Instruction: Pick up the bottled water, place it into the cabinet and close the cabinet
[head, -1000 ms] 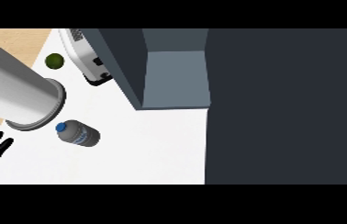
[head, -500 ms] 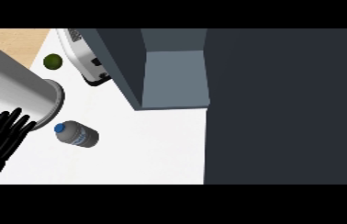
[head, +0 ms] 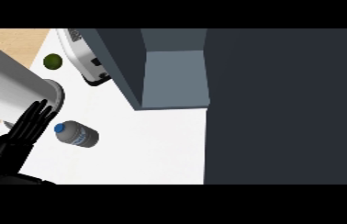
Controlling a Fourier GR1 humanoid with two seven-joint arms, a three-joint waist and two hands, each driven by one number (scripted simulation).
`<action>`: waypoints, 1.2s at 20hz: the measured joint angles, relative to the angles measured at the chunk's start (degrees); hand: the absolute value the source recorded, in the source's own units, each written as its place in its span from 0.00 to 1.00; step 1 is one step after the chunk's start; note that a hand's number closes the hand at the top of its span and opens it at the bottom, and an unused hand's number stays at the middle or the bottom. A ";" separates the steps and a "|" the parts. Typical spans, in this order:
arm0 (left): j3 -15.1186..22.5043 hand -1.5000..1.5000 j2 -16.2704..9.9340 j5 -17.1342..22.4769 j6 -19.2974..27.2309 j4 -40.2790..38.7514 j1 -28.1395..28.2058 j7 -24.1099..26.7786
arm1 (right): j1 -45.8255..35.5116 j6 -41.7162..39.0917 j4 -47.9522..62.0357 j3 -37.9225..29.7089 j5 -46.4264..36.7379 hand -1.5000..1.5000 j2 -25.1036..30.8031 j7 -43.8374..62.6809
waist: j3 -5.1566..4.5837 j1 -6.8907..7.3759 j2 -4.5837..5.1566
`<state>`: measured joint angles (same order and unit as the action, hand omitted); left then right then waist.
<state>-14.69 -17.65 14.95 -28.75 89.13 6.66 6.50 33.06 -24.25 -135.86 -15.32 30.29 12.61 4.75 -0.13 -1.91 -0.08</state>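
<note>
Head view: bottled water (head: 76,134) standing on white desk (head: 149,149), well short of open cabinet (head: 175,78). Left hand (head: 25,129) just beside cap, fingers straight, holding nothing. Risk: sideways nudge tips bottle over.

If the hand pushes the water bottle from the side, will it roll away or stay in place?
The bottled water stands upright on the white counter, so it would probably tip or slide when pushed from the side. Its smooth round body may slip in the grasp. The left hand, with straight fingers just beside the blue cap, should likely close around the middle of the body.
</note>
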 measured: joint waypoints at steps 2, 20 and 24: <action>-0.08 0.00 -0.08 -1.86 0.14 -3.48 -1.40 2.09 | 0.51 -0.26 -0.04 0.25 0.44 0.00 -0.07 -0.37 | -0.01 -0.02 0.01; 0.85 0.00 1.48 -14.37 4.47 -38.14 -14.83 21.02 | 6.13 -4.90 0.70 -2.54 4.37 0.00 1.83 -5.25 | -0.06 -0.15 0.15; 0.05 0.00 1.31 -14.16 2.30 -45.75 -17.34 24.94 | 7.98 -5.66 0.81 -2.32 5.17 0.00 1.49 -6.45 | -0.09 -0.22 0.22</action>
<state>-14.65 -16.34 0.79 -26.45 43.38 -10.68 31.45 41.04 -29.91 -135.06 -17.65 35.46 14.09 -1.70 -0.22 -2.13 0.14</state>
